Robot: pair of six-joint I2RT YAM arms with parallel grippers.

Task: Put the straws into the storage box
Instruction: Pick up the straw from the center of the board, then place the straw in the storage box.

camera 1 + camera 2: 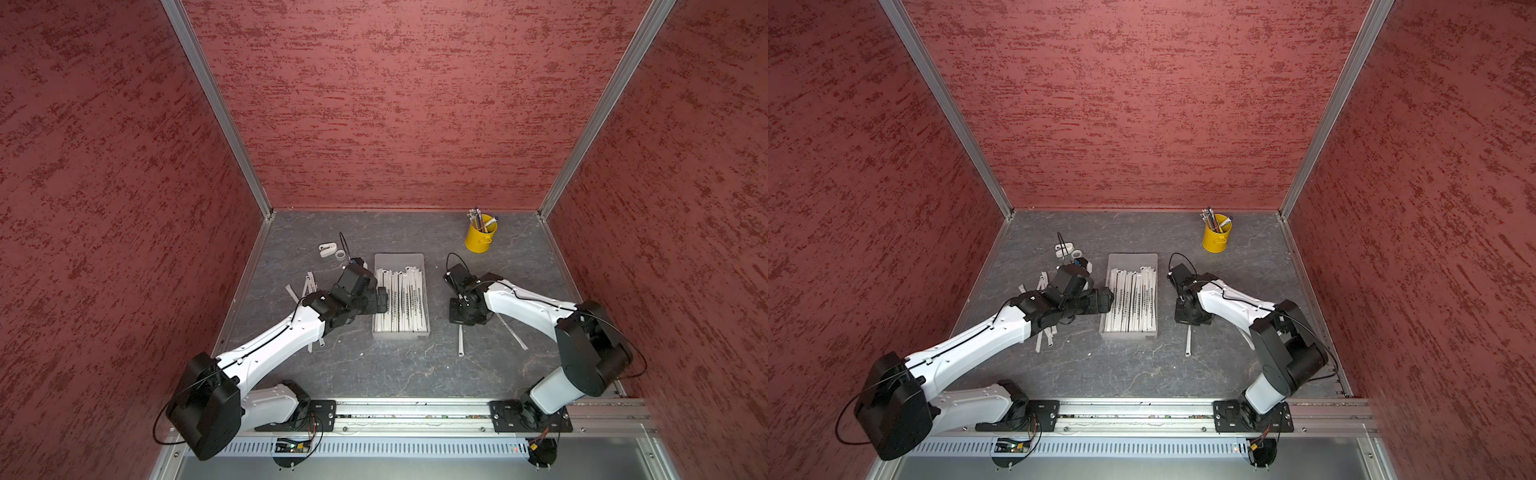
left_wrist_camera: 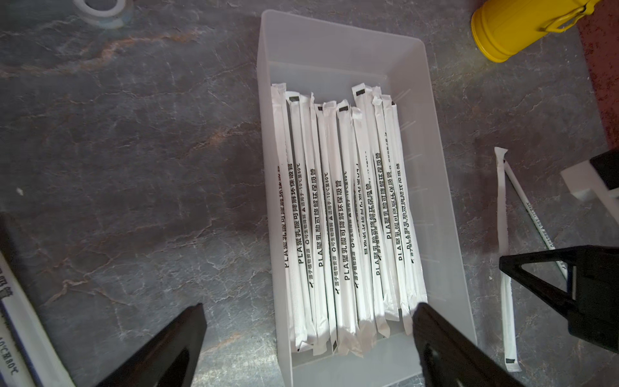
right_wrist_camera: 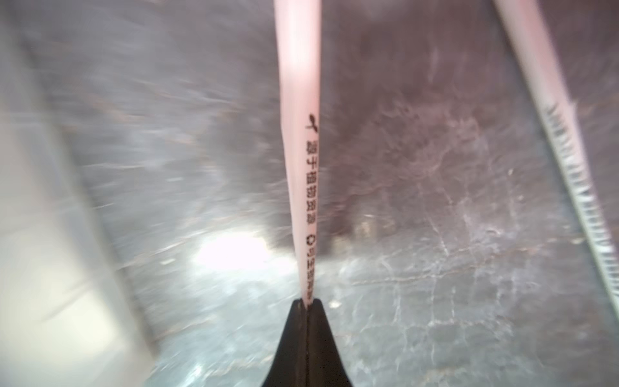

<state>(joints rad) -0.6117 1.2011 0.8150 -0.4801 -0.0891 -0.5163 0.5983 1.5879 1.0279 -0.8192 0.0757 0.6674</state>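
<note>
Here, the right gripper (image 3: 307,303) is pinching one straw (image 3: 301,167) between closed jaws, beside the storage box (image 1: 399,259), on its side toward the right edge of the tabletop (image 1: 374,374). The box is sitting mid-tabletop, holding a row of straws (image 1: 401,303). The left gripper (image 2: 310,306) is hovering wide open, empty, over the box's opposite wall.

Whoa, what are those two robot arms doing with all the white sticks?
They are tidying paper-wrapped white straws into the shallow translucent plastic storage box. Many already lie side by side in it. The right gripper is shut on one loose straw low over the grey marbled table, beside the box. The left gripper hangs open over the box's edge, holding nothing. A few more straws lie on the table by the left arm.
</note>
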